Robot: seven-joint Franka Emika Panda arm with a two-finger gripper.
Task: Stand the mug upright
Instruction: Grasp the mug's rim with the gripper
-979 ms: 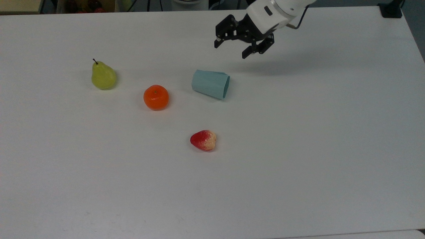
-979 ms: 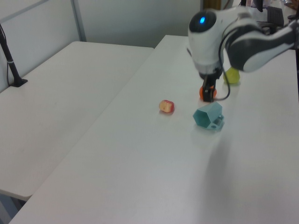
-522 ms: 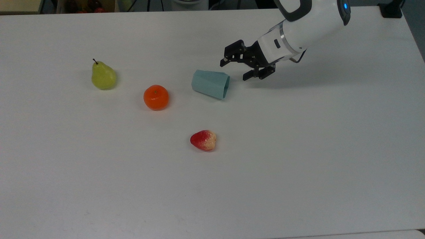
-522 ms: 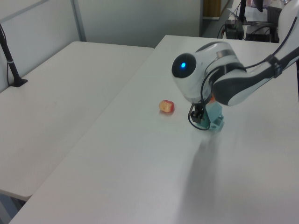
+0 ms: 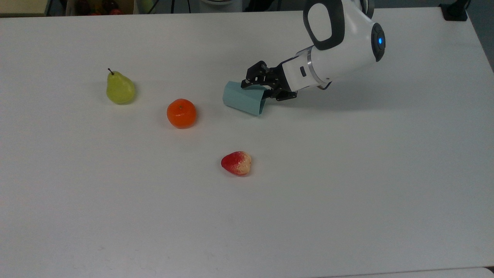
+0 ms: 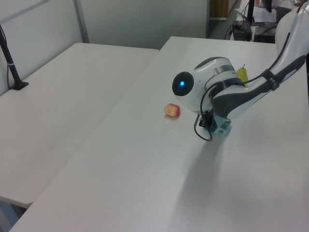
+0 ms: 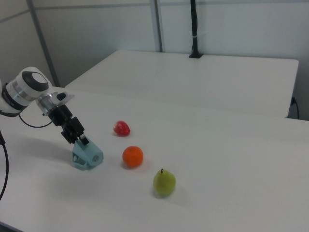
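Mug (image 5: 244, 98) lies on its side on the bench (image 5: 347, 173), nothing visible inside; gripper (image 5: 257, 85) spread at its rim, beside the orange (image 5: 181, 113).

The mug (image 5: 242, 99) lies tipped, the gripper (image 5: 259, 87) at its rim.

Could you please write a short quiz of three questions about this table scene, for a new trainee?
1. True or false: the mug is standing upright on the table.
2. In the top view, which fruit lies nearest the mug: (a) pear, (b) orange, (c) strawberry?
3. At which end of the mug is the gripper?

Key
1. False; it lies on its side.
2. (b) the orange.
3. At the open rim end, on the top view's right, with one finger over the rim's upper edge.
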